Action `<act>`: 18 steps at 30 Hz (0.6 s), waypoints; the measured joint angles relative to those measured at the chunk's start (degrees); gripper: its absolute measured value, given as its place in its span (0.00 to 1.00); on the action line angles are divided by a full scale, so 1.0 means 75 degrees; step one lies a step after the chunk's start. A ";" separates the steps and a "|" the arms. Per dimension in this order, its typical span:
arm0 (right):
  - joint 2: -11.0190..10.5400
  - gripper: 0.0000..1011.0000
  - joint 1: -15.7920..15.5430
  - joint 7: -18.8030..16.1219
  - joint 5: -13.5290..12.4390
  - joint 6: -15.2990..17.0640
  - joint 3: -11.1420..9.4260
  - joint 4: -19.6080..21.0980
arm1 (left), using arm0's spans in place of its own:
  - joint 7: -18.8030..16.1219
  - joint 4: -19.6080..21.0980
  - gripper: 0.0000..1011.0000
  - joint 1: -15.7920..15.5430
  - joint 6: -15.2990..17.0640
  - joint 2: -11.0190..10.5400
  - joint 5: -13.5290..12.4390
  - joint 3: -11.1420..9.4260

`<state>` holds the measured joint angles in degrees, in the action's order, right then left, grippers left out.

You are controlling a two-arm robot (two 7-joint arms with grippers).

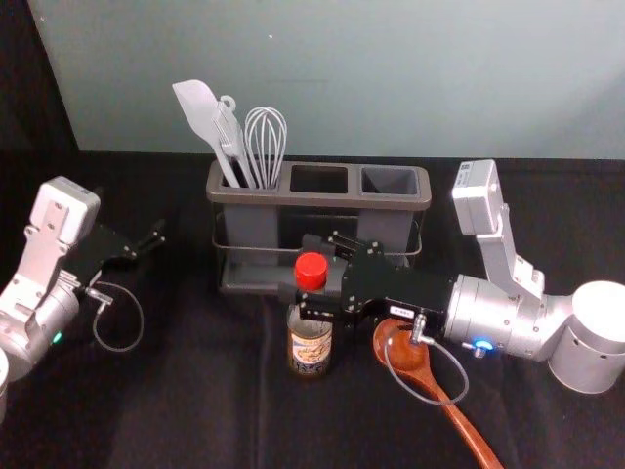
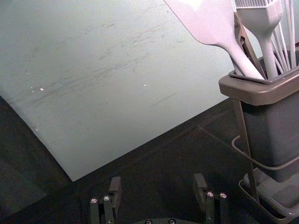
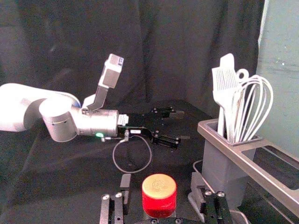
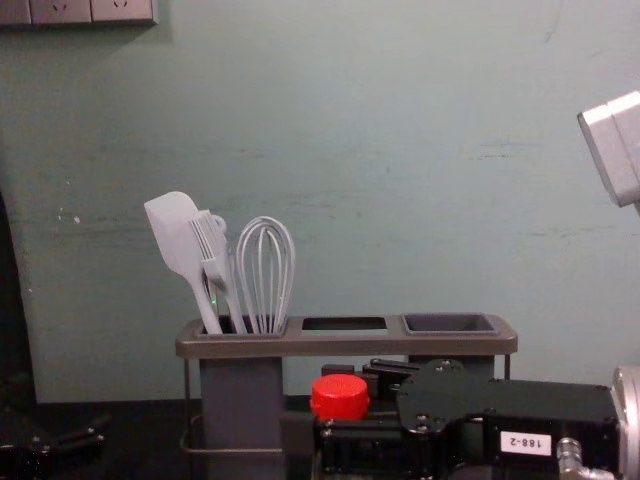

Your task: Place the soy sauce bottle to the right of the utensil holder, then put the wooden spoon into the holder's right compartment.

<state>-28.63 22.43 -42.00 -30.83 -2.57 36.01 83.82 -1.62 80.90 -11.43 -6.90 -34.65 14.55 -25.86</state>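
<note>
Soy sauce bottle stands upright on the black-covered table, nearer than the holder's front edge and well forward of the table's back edge. From the right, the right arm reaches in nearly level, across the front of the holder, with the right gripper pointing toward the robot's left. Angled forward and inward, the left gripper sits over the table's left part, its fingers spread.

A tag on the right gripper reads "188-2", upside down in the chest view; the bottle's label bears writing too small to read. Between the right gripper's parted fingers is the red cap — a gap shows on each side in the right wrist view.

Beneath the right arm lies the wooden spoon, bowl toward the holder's front edge, handle slanting nearer and rightward. Spatula, brush and whisk fill the holder's left compartment.
</note>
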 joint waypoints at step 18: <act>-0.0004 0.38 -0.0002 0.0002 0.0002 0.0005 -0.0002 0.0007 | 0.0000 0.0000 0.99 0.0000 0.0000 0.0000 0.0000 0.0000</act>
<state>-28.66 22.41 -41.99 -30.82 -2.53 36.00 83.88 -1.62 80.90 -11.43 -6.91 -34.65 14.55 -25.86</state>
